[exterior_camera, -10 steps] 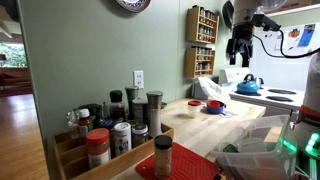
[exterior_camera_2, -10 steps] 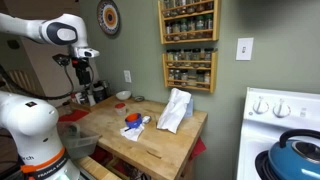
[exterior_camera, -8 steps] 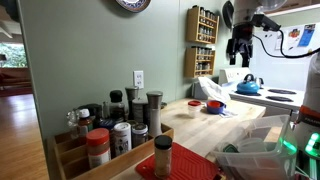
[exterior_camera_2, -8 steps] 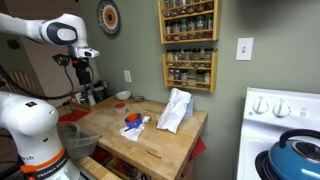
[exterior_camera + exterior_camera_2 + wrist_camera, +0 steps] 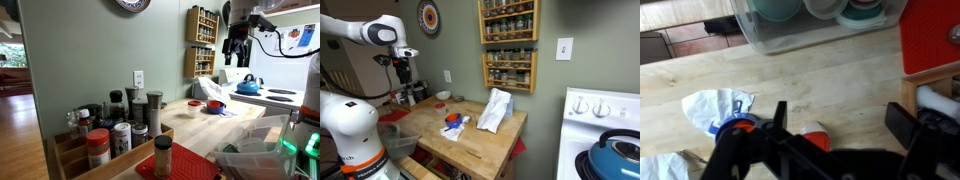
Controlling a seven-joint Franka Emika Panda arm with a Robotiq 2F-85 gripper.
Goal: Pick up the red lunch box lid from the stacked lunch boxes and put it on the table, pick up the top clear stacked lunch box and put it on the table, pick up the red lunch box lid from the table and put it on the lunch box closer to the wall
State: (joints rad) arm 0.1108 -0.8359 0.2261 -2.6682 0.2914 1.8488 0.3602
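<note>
My gripper [image 5: 840,118] is open and empty, high above the light wooden table [image 5: 840,75]. It also shows in both exterior views [image 5: 237,48] [image 5: 403,72]. In the wrist view a small red and white item [image 5: 818,140] lies on the table between the finger tips, partly hidden by the gripper body; it seems to be the red lunch box lid on the clear stacked lunch boxes. In an exterior view small red items [image 5: 213,105] [image 5: 194,106] sit on the table below the gripper.
A second red-rimmed item [image 5: 735,126] sits in a blue bowl. A clear bin [image 5: 810,25] of bowls stands at the table's edge, next to a red mat [image 5: 930,35]. A blue kettle [image 5: 248,86] and a crumpled white bag [image 5: 495,110] are nearby. Spice jars [image 5: 110,130] crowd one end.
My gripper has shifted very slightly in an exterior view. Nothing on the table has moved.
</note>
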